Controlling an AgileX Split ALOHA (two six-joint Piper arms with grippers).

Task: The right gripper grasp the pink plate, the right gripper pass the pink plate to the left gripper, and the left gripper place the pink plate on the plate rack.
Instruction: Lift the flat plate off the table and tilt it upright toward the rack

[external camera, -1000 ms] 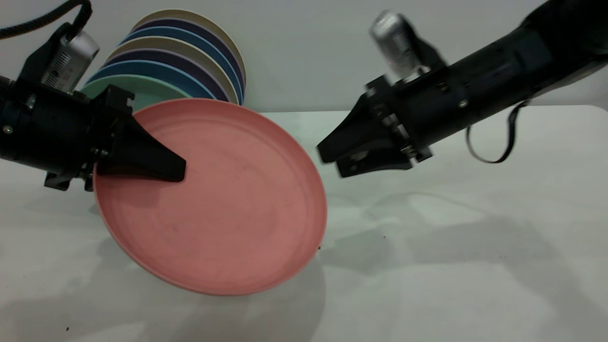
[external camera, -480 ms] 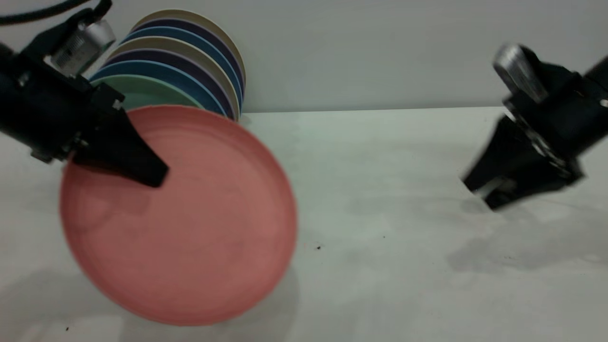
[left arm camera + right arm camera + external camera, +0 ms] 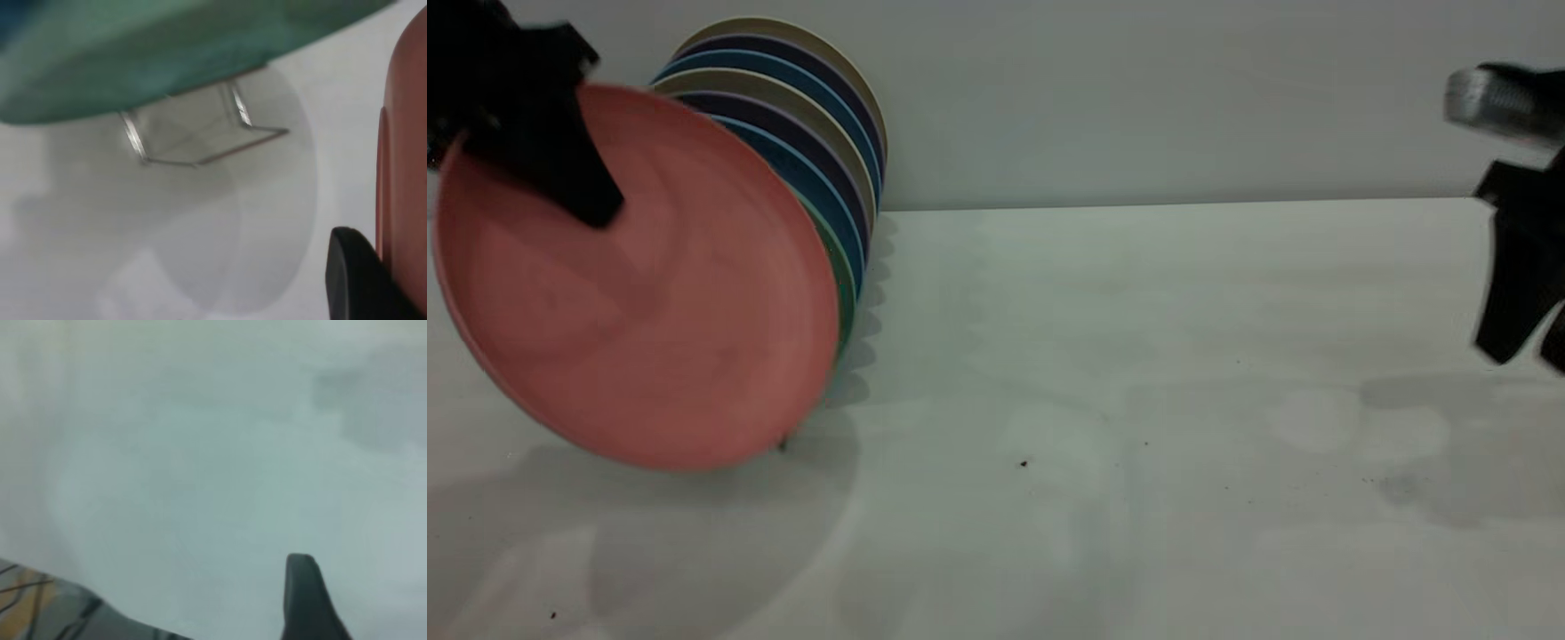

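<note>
My left gripper (image 3: 596,206) is shut on the upper rim of the pink plate (image 3: 649,293), at the far left of the exterior view. The plate hangs nearly upright, tilted back, just in front of the green plate (image 3: 844,289) that stands in the plate rack (image 3: 200,143). Its lower edge is a little above the table. In the left wrist view one black finger (image 3: 353,280) lies against the pink plate (image 3: 403,167), and a bare wire loop of the rack shows under the green plate (image 3: 167,53). My right gripper (image 3: 1529,342) hangs open and empty at the far right.
Several coloured plates (image 3: 818,116) stand in a row in the rack behind the green one, near the back wall. The white table (image 3: 1138,400) stretches between the two arms. The right wrist view shows table, one finger (image 3: 303,600) and some cables past the table's edge.
The left gripper has lifted the pink plate up and to the left, turning it nearly upright before the rack. The right gripper has drawn back to the far right.
</note>
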